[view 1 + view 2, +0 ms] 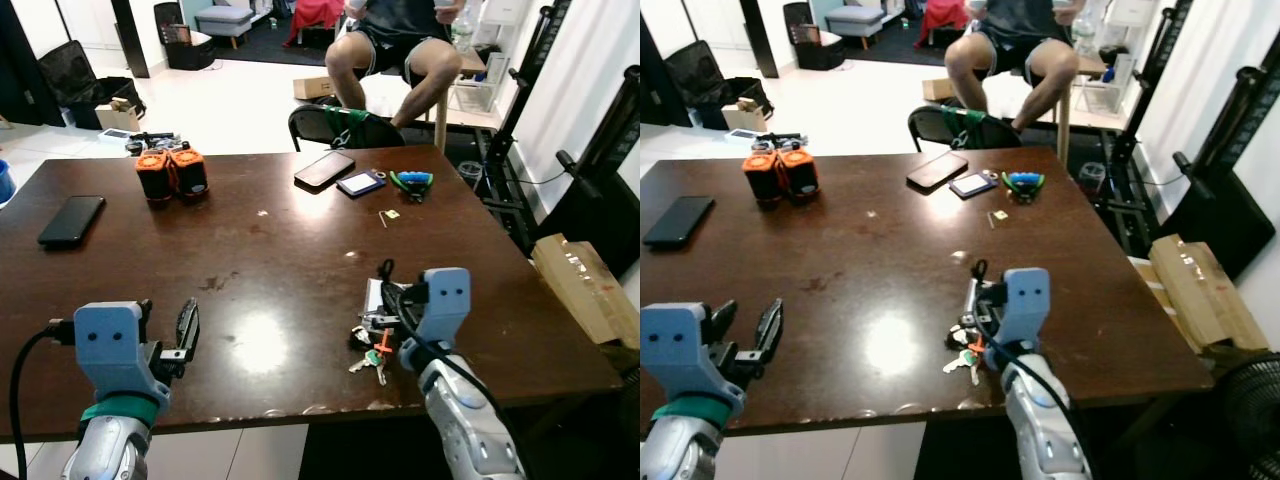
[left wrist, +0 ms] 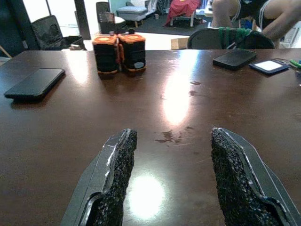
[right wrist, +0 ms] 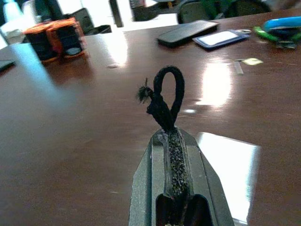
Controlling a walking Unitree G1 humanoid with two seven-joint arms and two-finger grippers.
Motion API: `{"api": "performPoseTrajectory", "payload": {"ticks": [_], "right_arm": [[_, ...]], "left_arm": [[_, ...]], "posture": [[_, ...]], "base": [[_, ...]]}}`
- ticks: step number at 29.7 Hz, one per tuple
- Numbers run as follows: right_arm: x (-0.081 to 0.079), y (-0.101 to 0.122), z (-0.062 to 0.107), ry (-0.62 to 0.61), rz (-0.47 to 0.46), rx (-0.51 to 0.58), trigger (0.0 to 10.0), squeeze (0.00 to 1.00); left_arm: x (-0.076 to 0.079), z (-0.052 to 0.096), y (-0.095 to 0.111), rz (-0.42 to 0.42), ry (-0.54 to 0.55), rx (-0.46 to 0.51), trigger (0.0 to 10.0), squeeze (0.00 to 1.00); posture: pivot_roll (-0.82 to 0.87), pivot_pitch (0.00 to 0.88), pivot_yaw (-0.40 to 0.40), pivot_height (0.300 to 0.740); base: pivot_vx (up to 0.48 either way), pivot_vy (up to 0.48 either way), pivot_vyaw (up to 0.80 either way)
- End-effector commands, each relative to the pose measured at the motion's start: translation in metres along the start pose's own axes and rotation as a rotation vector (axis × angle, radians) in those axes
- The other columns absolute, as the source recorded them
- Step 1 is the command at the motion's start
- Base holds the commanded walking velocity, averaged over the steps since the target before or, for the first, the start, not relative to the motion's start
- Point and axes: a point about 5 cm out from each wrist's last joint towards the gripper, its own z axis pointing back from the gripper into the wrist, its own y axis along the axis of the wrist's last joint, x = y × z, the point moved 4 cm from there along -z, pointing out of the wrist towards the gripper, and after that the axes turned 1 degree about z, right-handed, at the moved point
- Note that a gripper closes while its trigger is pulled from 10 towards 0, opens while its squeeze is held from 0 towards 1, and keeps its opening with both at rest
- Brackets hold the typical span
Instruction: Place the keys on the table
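Right pincer [image 1: 385, 300] sits low over the near right part of the dark brown wooden worktop [image 1: 270, 250], its 2 black fingers pressed together on the black cord loop [image 3: 164, 99] of the bunch of silver keys with red and green tags [image 1: 370, 350]. The keys themselves hang by the cord just under the pincer, above the wood, so the cord is probably held only until release; the placing is not yet done and lowering the keys and opening the fingers is what remains, by my judgement. A white card [image 3: 230, 165] lies on the wood beside the keys. Left pincer [image 1: 170, 335] hovers over the near left edge, fingers spread wide, holding nothing, likely kept out of the way. Further back: 2 orange-and-black blocks [image 1: 172, 173], a black phone [image 1: 71, 220], another dark phone [image 1: 324, 169], a seated person's legs [image 1: 400, 70] beyond.
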Motion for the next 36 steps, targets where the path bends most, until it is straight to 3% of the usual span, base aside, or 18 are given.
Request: {"api": "performPoseTrajectory", "payload": {"ticks": [1,15,18,36], "right_arm": [[0.0001,-0.0077,0.0023,-0.001,-0.014,-0.028,10.0,0.00],[0.0009,-0.0085,0.0019,-0.005,-0.012,-0.031,10.0,0.00],[0.0007,-0.0085,0.0023,-0.005,-0.011,-0.031,10.0,0.00],[0.0062,-0.0074,-0.0043,-0.013,0.003,-0.038,10.0,0.00]], "left_arm": [[-0.0039,0.0032,-0.0039,-0.006,0.013,-0.018,10.0,0.00],[0.0008,0.0033,-0.0024,-0.039,-0.019,-0.010,10.0,0.00],[0.0022,0.0037,-0.0024,-0.035,-0.021,-0.009,10.0,0.00],[0.0018,0.0036,-0.0044,-0.011,-0.016,-0.023,10.0,0.00]], "posture": [[-0.14,0.072,0.112,0.740],[-0.13,0.081,0.113,0.740],[-0.13,0.081,0.113,0.740],[-0.13,0.082,0.112,0.740]], "base": [[0.000,0.000,0.00],[0.000,-0.034,0.00],[0.000,-0.480,0.00],[0.000,0.000,0.00]]}}
